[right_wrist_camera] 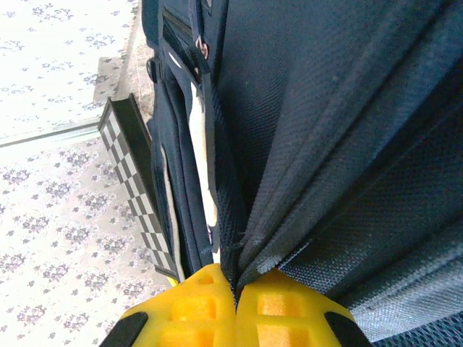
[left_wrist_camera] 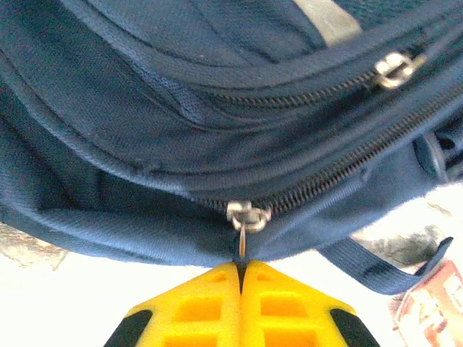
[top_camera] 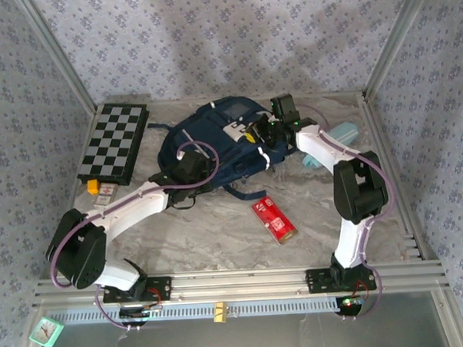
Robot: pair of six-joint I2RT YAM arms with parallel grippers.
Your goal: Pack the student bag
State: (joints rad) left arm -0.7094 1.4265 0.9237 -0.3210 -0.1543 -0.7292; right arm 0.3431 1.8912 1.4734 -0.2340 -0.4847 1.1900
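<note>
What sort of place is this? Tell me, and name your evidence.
Probably a staged robot test cell: silver aluminium frame rails, floral-patterned grey wall panels, and a marble-look tabletop boxed between them.

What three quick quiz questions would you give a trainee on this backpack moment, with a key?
1. True or false: the left gripper is shut on a zipper pull of the navy backpack.
2. What is the right gripper pinching? A a pencil; B the navy backpack's fabric; C a bottle.
3. In the top view, which black-and-white item lies on the table to the left of the navy backpack?
Key: 1 true; 2 B; 3 the checkerboard.
</note>
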